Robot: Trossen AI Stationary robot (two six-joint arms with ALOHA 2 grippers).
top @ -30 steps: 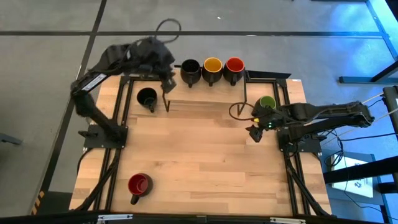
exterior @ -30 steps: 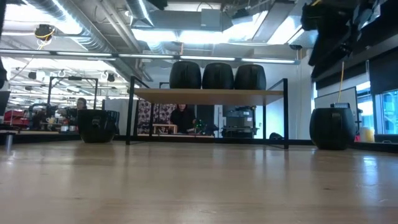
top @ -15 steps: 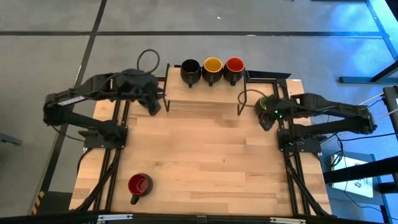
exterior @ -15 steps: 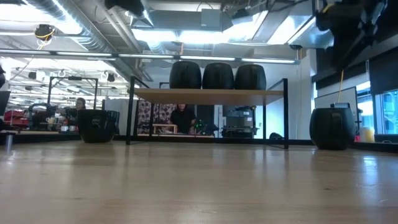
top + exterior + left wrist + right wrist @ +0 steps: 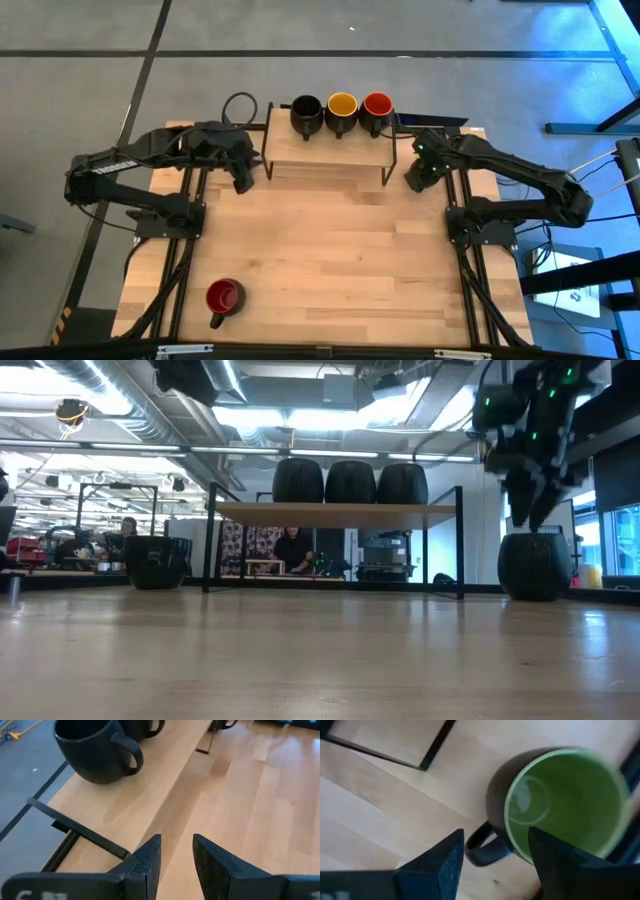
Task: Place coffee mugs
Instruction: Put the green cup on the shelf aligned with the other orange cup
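The wooden table [image 5: 330, 250] fills most of the high view, with a low raised shelf [image 5: 325, 148] on black legs standing along its far edge. Both dark arms reach in toward that shelf from either side.

The left arm bends across the table's left far corner, and the left gripper [image 5: 243, 180] hangs just beside the shelf's left end. In its wrist view its two dark fingers [image 5: 150, 862] stand a little apart with bare wood showing between them, nothing held. Just ahead of them sits a black mug [image 5: 97, 750], handle turned toward the shelf's front edge.

The right arm comes in from the right edge, and the right gripper [image 5: 413, 180] is by the shelf's right end. In its wrist view its fingers [image 5: 442, 865] are spread wide and empty, poised over the green-inside mug [image 5: 560, 802], which stands upright on the table with its handle pointing toward the gripper. In the low view this mug shows as a dark shape [image 5: 535, 567] on the table at the right.

On the shelf three mugs stand in a row, touching or nearly so: a black-inside mug [image 5: 306, 113], a yellow-orange-inside mug [image 5: 342, 110] and a red-inside mug [image 5: 377, 110].

Well apart from all that, a second red-inside mug [image 5: 224, 298] stands alone near the table's near left corner.
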